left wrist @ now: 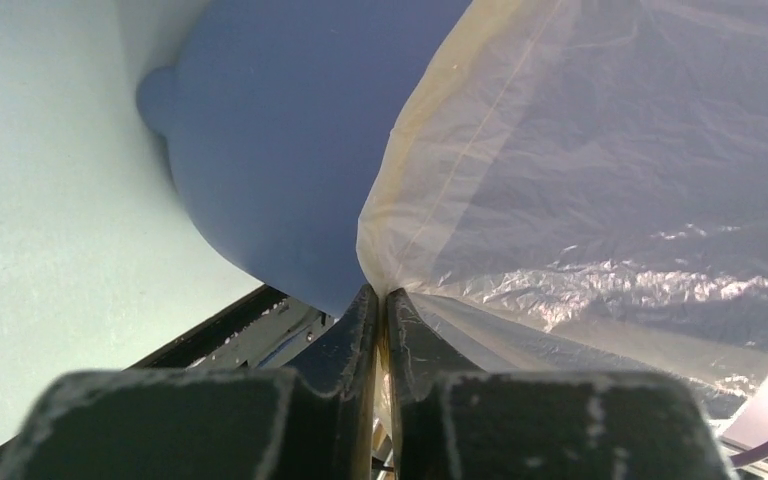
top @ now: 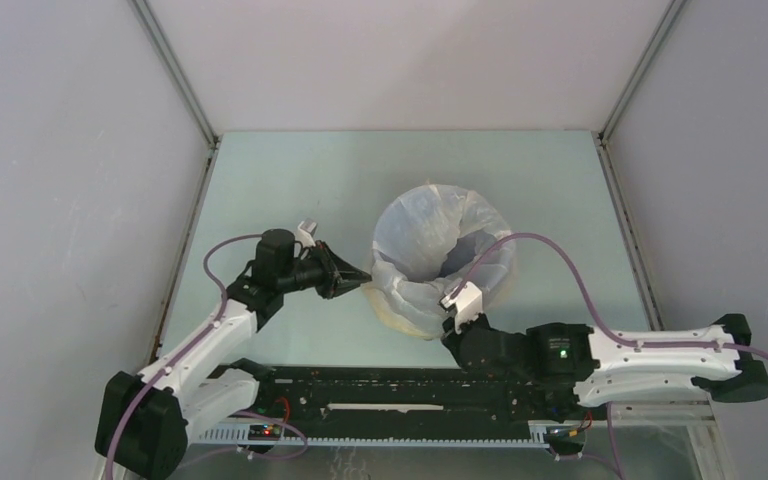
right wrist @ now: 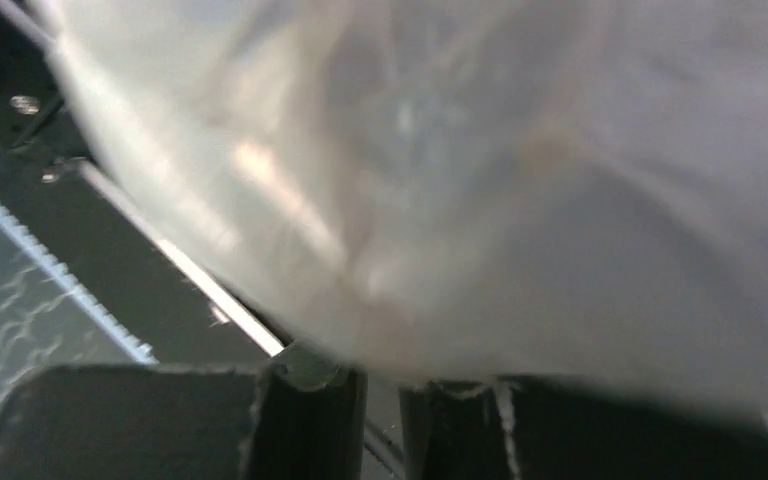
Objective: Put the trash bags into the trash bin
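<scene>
Clearly the left gripper (left wrist: 380, 300) clamped the rim of the bag (left wrist: 600, 180), the bin (left wrist: 280, 150) just beyond its jaws — a steady downward pull should seat it; the right gripper (right wrist: 385, 385) seemed closed, but too blurred to tell.

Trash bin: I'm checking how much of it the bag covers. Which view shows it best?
Left wrist: the bin shows its bare blue wall beside the edge of the bag. Top external shows only blue glimpsed through the film. Right wrist shows just blurred bag, no bin.
</scene>
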Action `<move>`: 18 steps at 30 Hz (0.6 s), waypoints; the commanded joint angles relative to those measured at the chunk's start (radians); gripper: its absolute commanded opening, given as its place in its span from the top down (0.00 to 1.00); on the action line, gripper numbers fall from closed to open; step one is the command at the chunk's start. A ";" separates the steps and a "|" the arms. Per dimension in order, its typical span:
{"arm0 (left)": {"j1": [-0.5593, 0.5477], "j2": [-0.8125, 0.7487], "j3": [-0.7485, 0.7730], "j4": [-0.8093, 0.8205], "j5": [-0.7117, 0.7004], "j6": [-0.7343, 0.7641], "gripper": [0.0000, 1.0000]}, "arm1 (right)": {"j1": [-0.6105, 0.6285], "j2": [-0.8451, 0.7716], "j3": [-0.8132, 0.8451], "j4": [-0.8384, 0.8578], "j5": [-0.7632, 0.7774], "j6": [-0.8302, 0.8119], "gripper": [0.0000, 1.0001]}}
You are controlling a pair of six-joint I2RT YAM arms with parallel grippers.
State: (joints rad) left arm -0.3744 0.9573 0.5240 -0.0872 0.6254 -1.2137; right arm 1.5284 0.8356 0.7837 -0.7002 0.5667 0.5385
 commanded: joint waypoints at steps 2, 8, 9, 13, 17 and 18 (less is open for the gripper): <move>-0.011 0.036 0.012 0.022 -0.048 0.020 0.92 | 0.018 0.035 -0.069 0.117 0.111 0.063 0.81; -0.017 0.067 0.049 -0.015 -0.047 0.067 0.93 | 0.087 -0.119 -0.064 0.057 0.006 0.082 0.58; -0.017 0.068 0.056 -0.026 -0.047 0.075 0.93 | 0.094 -0.144 -0.064 0.060 -0.037 0.080 0.49; -0.017 0.076 0.076 -0.060 -0.037 0.099 0.93 | 0.150 -0.192 -0.028 -0.005 -0.089 0.134 0.38; -0.017 0.077 0.096 -0.092 -0.029 0.115 0.93 | 0.232 -0.212 0.039 -0.094 0.072 0.222 0.22; -0.017 0.076 0.102 -0.097 -0.028 0.114 0.93 | 0.240 -0.201 0.061 -0.117 0.125 0.242 0.16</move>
State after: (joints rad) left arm -0.3862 1.0340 0.5545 -0.1474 0.5972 -1.1435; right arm 1.7222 0.6296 0.7582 -0.7334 0.5362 0.6750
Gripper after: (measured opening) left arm 0.072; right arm 0.758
